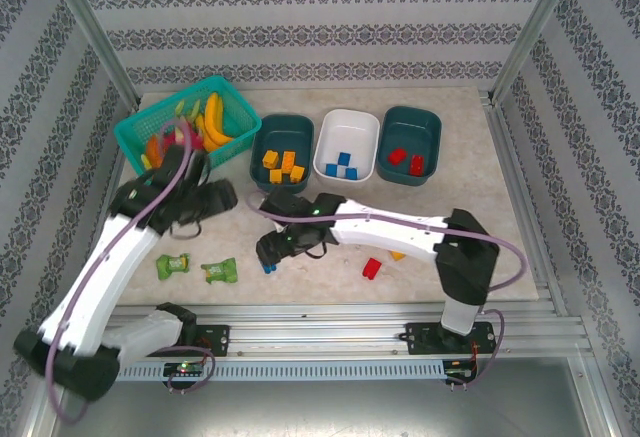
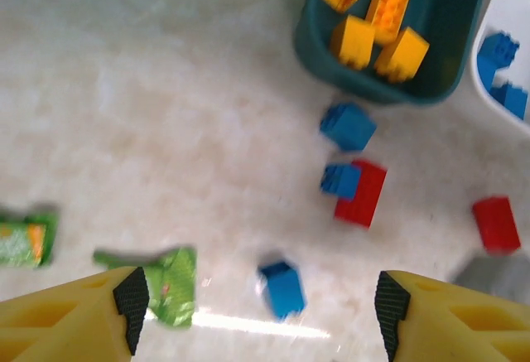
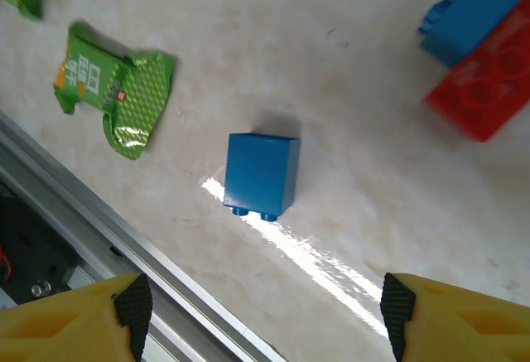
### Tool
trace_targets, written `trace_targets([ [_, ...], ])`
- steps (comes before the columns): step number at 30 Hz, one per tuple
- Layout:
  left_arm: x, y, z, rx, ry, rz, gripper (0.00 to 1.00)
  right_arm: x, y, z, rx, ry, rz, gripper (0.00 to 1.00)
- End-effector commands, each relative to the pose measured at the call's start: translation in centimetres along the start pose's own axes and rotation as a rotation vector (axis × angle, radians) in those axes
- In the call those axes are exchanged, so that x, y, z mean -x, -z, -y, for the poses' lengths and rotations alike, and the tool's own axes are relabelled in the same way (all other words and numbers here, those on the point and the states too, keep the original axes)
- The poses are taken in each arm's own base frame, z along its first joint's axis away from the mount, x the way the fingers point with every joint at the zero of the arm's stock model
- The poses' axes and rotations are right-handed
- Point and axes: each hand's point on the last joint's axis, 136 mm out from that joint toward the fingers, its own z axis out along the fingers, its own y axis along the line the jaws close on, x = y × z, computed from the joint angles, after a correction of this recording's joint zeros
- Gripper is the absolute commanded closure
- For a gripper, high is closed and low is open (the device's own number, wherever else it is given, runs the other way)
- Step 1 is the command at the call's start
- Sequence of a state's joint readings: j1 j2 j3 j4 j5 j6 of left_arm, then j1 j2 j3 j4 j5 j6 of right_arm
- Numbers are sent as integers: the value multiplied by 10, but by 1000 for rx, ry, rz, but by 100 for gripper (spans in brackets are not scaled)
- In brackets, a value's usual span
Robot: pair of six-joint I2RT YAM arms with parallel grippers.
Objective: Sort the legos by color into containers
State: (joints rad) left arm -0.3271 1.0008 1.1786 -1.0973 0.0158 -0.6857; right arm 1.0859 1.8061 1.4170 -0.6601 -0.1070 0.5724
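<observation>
My left gripper (image 2: 258, 304) is open above the table with nothing held; a blue lego (image 2: 283, 289) lies below the gap. Ahead lie another blue lego (image 2: 348, 125), a blue one against a red one (image 2: 363, 195), and a red lego (image 2: 495, 223). The dark teal container (image 2: 447, 64) holds orange legos (image 2: 377, 18); the white container (image 1: 352, 122) holds blue ones; the right teal container (image 1: 425, 122) holds red ones. My right gripper (image 3: 263, 312) is open over bare table, just short of a blue lego (image 3: 262, 175) lying on its side. A red lego (image 1: 372, 268) lies near the front.
Two green packets (image 1: 172, 264) (image 1: 220, 271) lie at the front left. A bright teal mesh basket (image 1: 135, 127) with toy fruit stands at the back left. The metal rail (image 3: 74, 213) at the table's front edge runs close under the right gripper.
</observation>
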Motion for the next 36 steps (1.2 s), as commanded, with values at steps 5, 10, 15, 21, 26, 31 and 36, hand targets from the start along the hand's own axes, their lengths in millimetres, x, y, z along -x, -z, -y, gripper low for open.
trace_targets([
  [5,-80,54,-48,-83,46,-50,10,-14,-41,-3,-132,-53,-113,21],
  [10,-111,63,-48,-202,58,-94,9,-14,-65,-3,-191,-83,-141,22],
  [15,-120,65,-47,-240,73,-106,9,-11,-83,2,-238,-89,-155,29],
  [21,-121,66,-44,-263,60,-112,9,-10,-93,8,-279,-88,-164,44],
  [26,-120,66,-38,-292,57,-108,10,-7,-87,9,-286,-91,-149,65],
  [31,-110,68,-20,-363,47,-95,11,18,-40,11,-294,-98,-32,69],
  [36,-81,63,22,-479,11,-90,11,51,25,47,-318,-168,96,69],
])
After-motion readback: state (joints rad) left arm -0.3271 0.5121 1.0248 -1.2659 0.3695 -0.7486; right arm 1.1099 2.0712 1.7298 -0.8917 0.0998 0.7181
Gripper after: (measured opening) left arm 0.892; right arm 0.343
